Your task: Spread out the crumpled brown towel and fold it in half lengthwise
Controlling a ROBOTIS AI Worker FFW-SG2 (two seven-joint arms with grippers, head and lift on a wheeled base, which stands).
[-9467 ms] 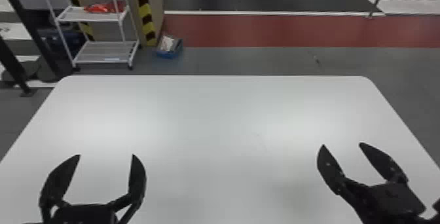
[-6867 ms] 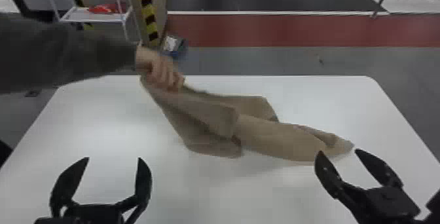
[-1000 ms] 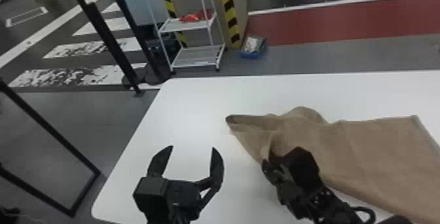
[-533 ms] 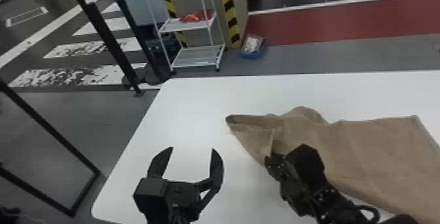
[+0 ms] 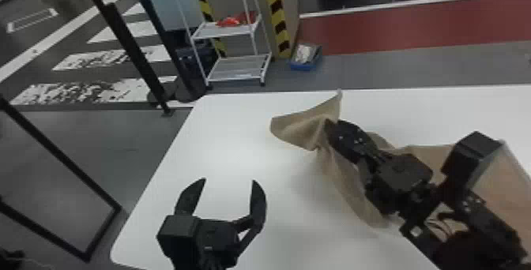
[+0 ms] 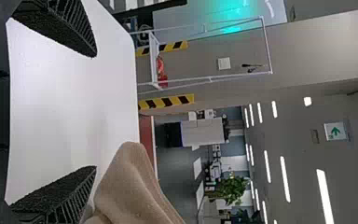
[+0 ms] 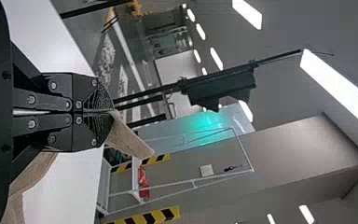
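Head view: blue bin (image 5: 304, 66) holds whitish item (image 5: 303, 53).

An indoor workshop or lab; hazard tape (image 5: 277, 12), painted crosswalk (image 5: 140, 30).

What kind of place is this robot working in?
Likely an indoor workshop or lab, judging by the white wire shelf cart, the yellow-and-black hazard tape and the potted plant farther off.

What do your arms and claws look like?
The left arm and right arm are black, each with a boxy black housing. The left claw has two flat black fingers, curved and tapering, with ridged inner faces. The right claw is also black, with silver screws on its links. Thin black cables loop along the right arm.
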